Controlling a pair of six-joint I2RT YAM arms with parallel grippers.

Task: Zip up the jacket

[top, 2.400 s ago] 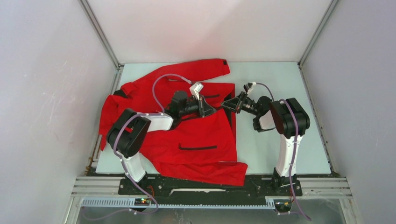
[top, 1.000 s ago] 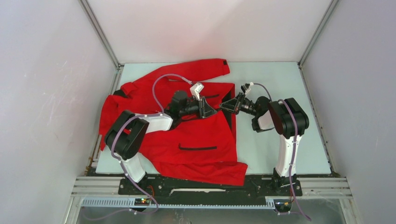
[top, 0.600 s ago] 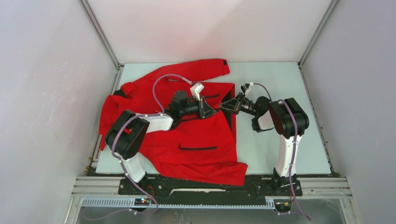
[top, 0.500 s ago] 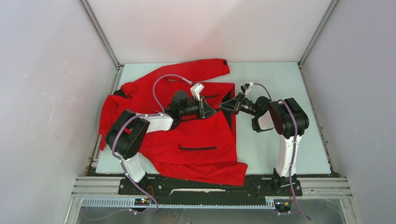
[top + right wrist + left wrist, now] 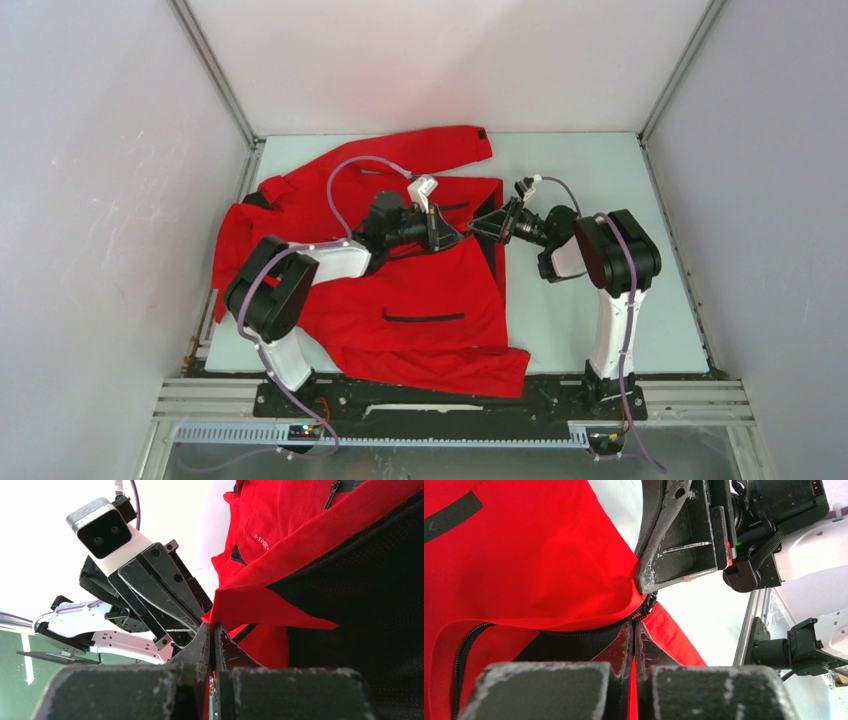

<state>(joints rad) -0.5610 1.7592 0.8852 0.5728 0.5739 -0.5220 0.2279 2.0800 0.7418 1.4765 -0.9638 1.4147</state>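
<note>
The red jacket (image 5: 420, 290) lies spread over the left and middle of the table, with one sleeve stretched toward the back. My left gripper (image 5: 452, 238) reaches over it and is shut on the black front zipper (image 5: 650, 603), its fingertips (image 5: 624, 640) pinched just below the slider. My right gripper (image 5: 478, 228) faces it from the right and is shut on the jacket's red front edge (image 5: 235, 605). The two grippers nearly touch. The right gripper's fingers (image 5: 679, 545) fill the top of the left wrist view. The black inner lining (image 5: 360, 605) shows in the right wrist view.
A black pocket zip (image 5: 423, 317) lies on the near panel. Pale table surface (image 5: 600, 170) lies bare to the right of the jacket. White enclosure walls with metal corner posts (image 5: 215, 80) stand around the table. A jacket sleeve hangs over the near edge (image 5: 480, 370).
My right gripper has edged slightly left toward the left gripper. Otherwise both grips and the jacket look the same.
</note>
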